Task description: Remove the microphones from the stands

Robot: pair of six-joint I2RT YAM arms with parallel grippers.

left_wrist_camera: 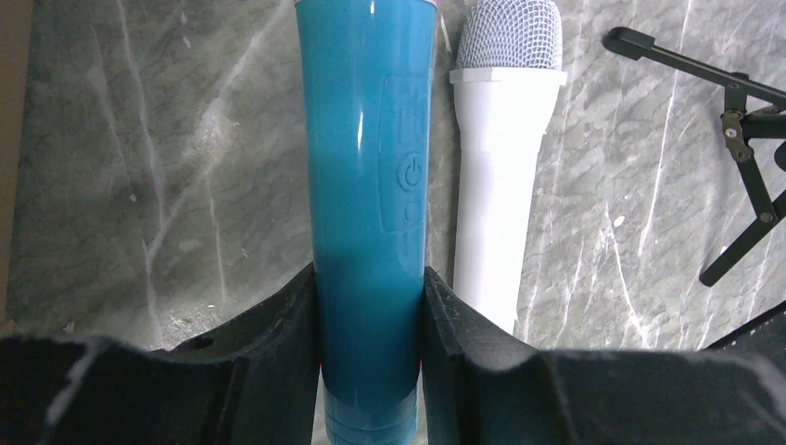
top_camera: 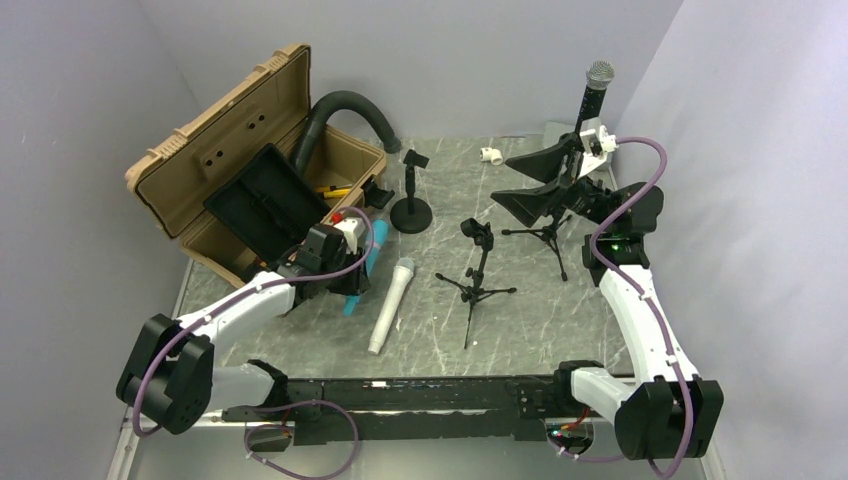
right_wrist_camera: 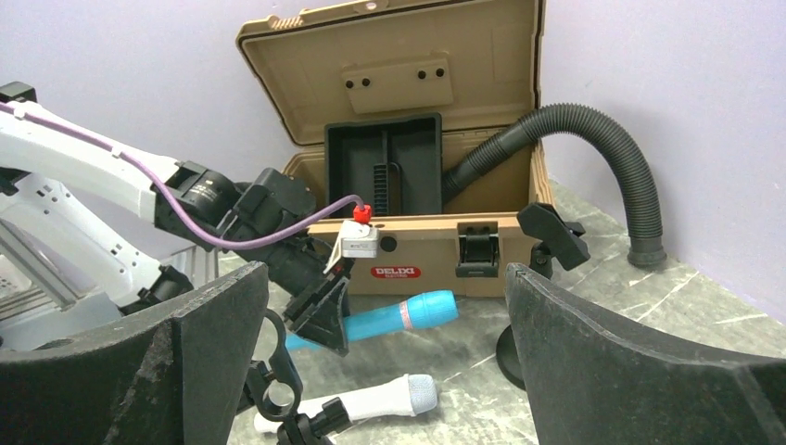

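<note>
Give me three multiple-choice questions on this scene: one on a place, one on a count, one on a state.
1. Where does the white plastic microphone lie? A in a case; B on the grey marble tabletop; C on a tripod.
2. How many microphones show? A one; B two; C three.
3. The left gripper is: A open, empty; B shut on the blue plastic microphone; C hidden.
B: it lies flat on the stone. C: white, blue, and a black microphone with silver mesh head. B: its fingers clamp the blue barrel.
</note>
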